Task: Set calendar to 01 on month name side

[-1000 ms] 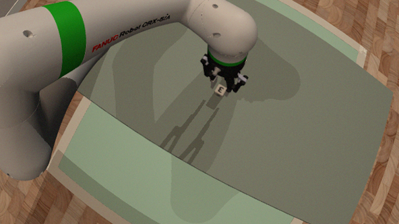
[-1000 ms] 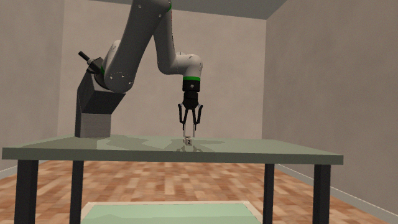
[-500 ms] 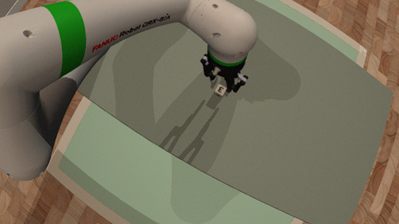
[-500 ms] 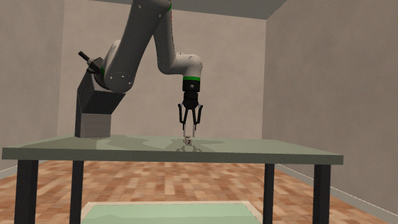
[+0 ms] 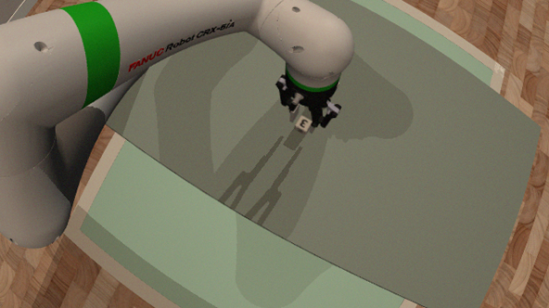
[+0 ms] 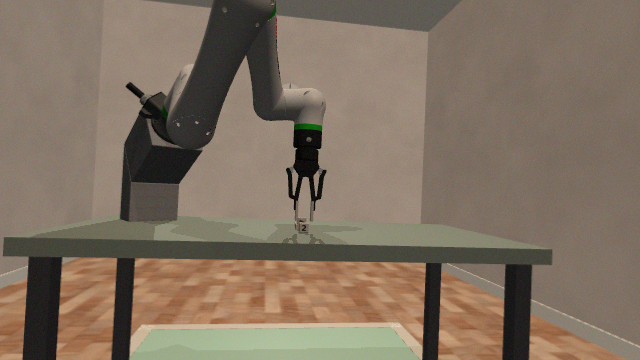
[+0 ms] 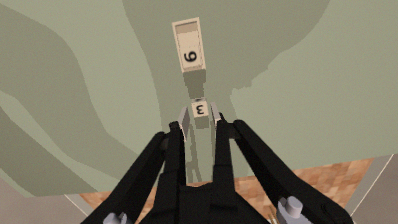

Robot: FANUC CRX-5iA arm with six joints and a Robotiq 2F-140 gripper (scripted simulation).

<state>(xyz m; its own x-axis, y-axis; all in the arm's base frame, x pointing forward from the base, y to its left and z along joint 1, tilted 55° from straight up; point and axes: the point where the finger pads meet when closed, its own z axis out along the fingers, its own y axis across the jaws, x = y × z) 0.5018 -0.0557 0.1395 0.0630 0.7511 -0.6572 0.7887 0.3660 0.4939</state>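
Note:
A small pale cube [image 5: 303, 124] [image 6: 303, 228] [image 7: 200, 109] stands on the table, with a 3 on its top face and a 2 on the side towards the exterior camera. My gripper [image 6: 305, 220] points down over it, its fingers apart. In the wrist view the pads stand on either side of this cube with a gap at each side, so the gripper is open. A pale tray [image 7: 186, 20] lies beyond the cube in the wrist view. A second cube [image 7: 190, 56] is at its near end, a 6 or 9 facing up. The tray's month side cannot be read.
The green-grey table [image 5: 420, 189] [image 6: 425, 237] [image 7: 300, 115] carries the arm's base [image 6: 152, 200] at the left in the exterior view. The tray is just past the standing cube, with a short gap between them. The arm and gripper hide the tray in the top view.

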